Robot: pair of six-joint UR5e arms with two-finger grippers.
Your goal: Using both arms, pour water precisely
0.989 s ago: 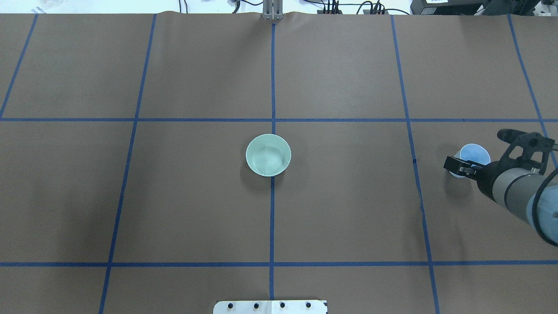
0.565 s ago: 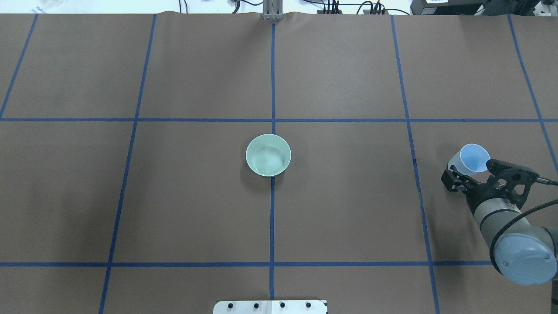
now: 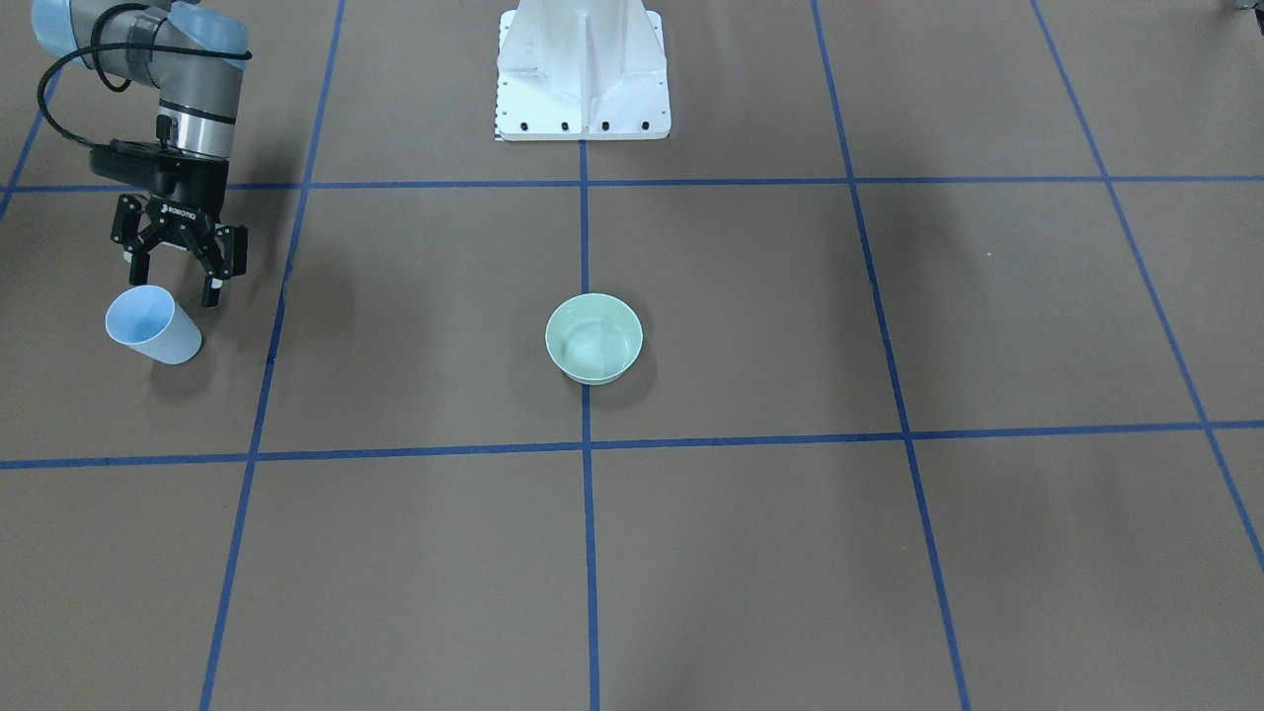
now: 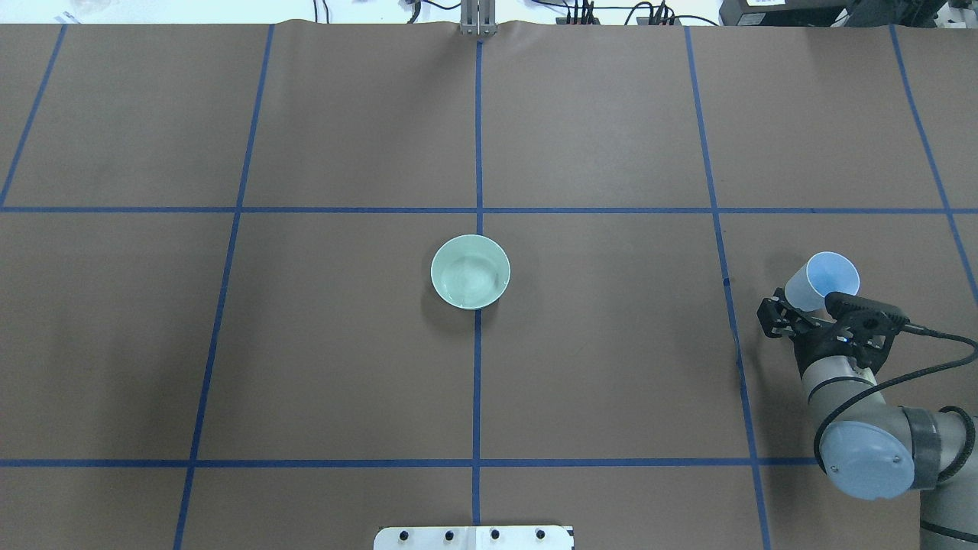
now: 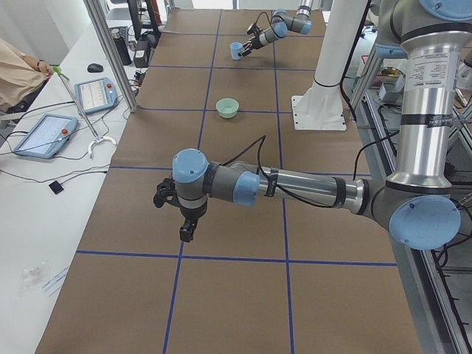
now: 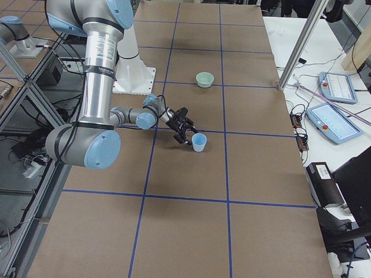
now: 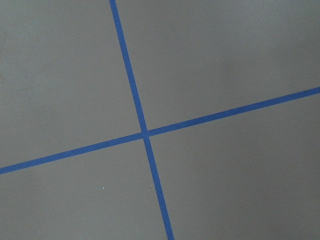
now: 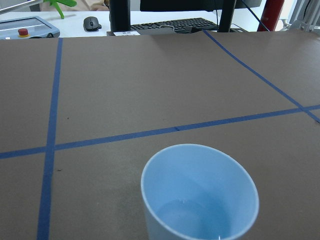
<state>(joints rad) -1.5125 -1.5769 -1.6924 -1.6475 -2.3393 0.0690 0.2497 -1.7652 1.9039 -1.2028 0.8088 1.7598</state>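
A light blue cup (image 4: 824,276) stands upright at the table's right side. It also shows in the front view (image 3: 153,326), and its bottom holds a little water (image 8: 186,216). My right gripper (image 4: 801,315) is open and empty, just on the robot's side of the cup and apart from it; it also shows in the front view (image 3: 174,286). A pale green bowl (image 4: 470,271) stands at the table's centre with faint ripples of water inside. My left gripper (image 5: 179,214) hangs high over bare table far to the left; I cannot tell whether it is open or shut.
Blue tape lines (image 7: 145,134) grid the brown table. The white bolted pedestal (image 3: 583,79) stands at the robot's edge. Control tablets (image 6: 336,87) and a metal post (image 6: 301,46) line the far side, where a person (image 5: 18,74) sits.
My right gripper, still open, has come down beside the standing cup. The bowl has not moved.
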